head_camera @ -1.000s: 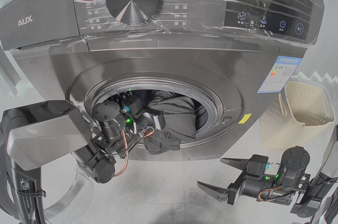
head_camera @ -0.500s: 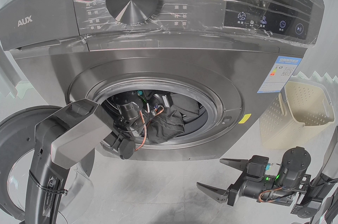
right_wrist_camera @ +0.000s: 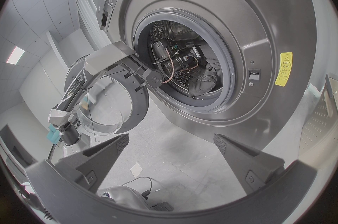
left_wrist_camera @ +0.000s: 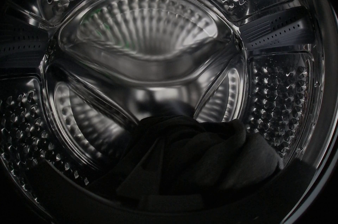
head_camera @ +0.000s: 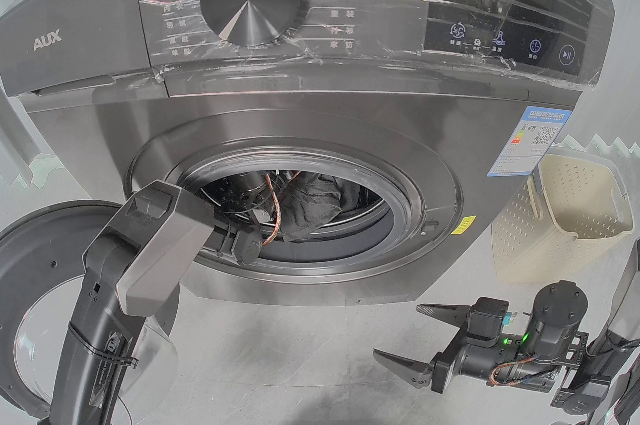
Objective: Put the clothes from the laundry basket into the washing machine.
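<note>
Nearest, at lower right, the right gripper (head_camera: 399, 333) hangs with jaws open. Farther in, the left arm (head_camera: 160, 239) is inside the washer (head_camera: 373, 113), and its grip cannot be told. The dark cloth (head_camera: 313, 206) lies in the drum mouth at mid-frame. It is likely soft, light and limp, so pinch a bunched fold.

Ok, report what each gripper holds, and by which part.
Right gripper: open, nothing held. Left gripper, in the drum by the dark garment: hold cannot be told.
</note>
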